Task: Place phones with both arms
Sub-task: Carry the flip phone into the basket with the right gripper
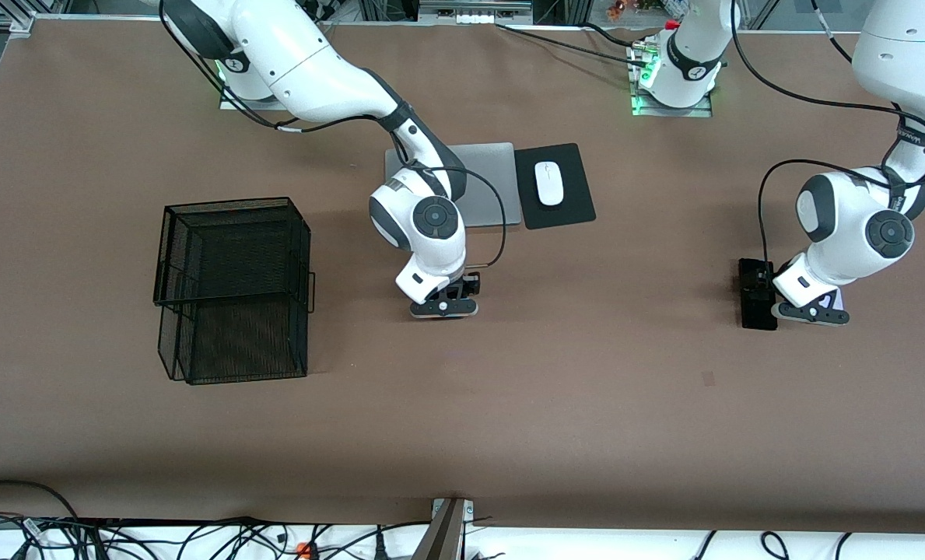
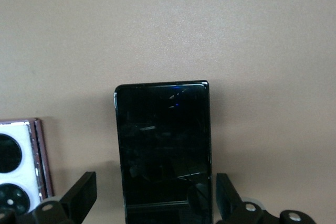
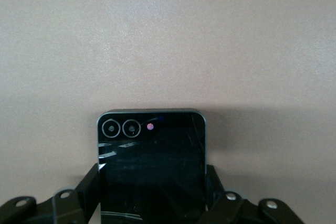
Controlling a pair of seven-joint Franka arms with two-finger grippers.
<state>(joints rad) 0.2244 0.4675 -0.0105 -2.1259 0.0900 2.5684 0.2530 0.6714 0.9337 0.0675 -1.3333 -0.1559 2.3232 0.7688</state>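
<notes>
My right gripper point(image 1: 444, 306) is low over the middle of the table. In the right wrist view its fingers point(image 3: 90, 187) press both sides of the squarish black folded phone point(image 3: 152, 145), so the right gripper point(image 3: 153, 174) is shut on it. The front view hides that phone. My left gripper point(image 1: 808, 311) is low over the table's left-arm end, open. The long slim black phone point(image 2: 163, 129) lies flat between the spread fingers of the left gripper point(image 2: 155, 182), not touched; it also shows in the front view point(image 1: 758, 299). The lilac-white phone point(image 2: 18, 161) lies beside it.
A black wire mesh basket point(image 1: 233, 288) stands toward the right arm's end. A grey laptop point(image 1: 493, 179) and a white mouse point(image 1: 549, 183) on a black pad point(image 1: 575, 206) lie farther from the front camera than my right gripper.
</notes>
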